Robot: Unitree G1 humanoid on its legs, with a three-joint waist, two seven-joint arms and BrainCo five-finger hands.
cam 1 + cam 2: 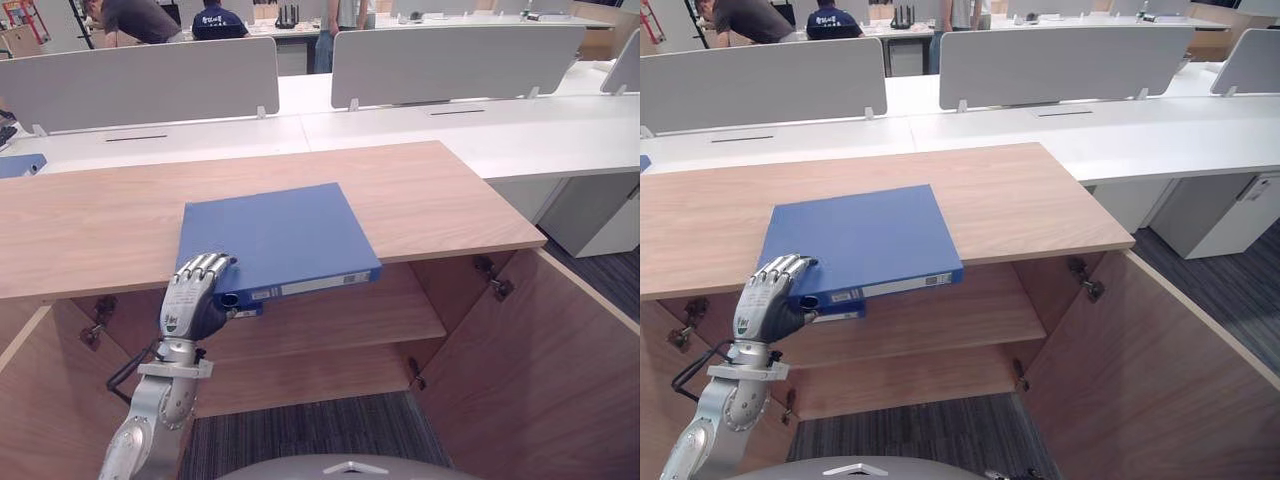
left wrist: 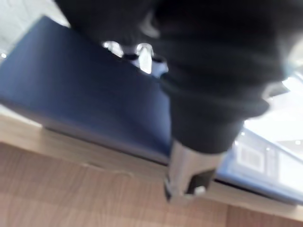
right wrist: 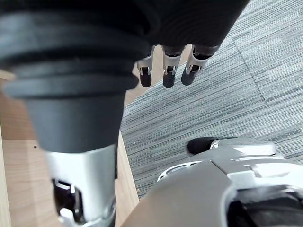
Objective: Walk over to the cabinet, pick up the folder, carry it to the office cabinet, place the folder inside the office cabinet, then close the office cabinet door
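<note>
A blue folder (image 1: 270,238) lies flat on the wooden cabinet top (image 1: 420,200), its spine end sticking out past the front edge. My left hand (image 1: 193,298) reaches up at the folder's front left corner. Its fingers (image 1: 206,266) curl over the cover and the thumb sits under the spine edge. The left wrist view has the same fingers (image 2: 143,54) resting on the blue folder (image 2: 85,99). My right hand (image 3: 168,71) hangs over grey carpet with relaxed fingers holding nothing.
Below the top, the cabinet stands open with a shelf (image 1: 340,320) inside and doors swung out at right (image 1: 560,370) and left (image 1: 35,400). White desks with grey partitions (image 1: 450,60) lie behind. People (image 1: 135,18) work at the back. Another blue folder (image 1: 20,164) sits far left.
</note>
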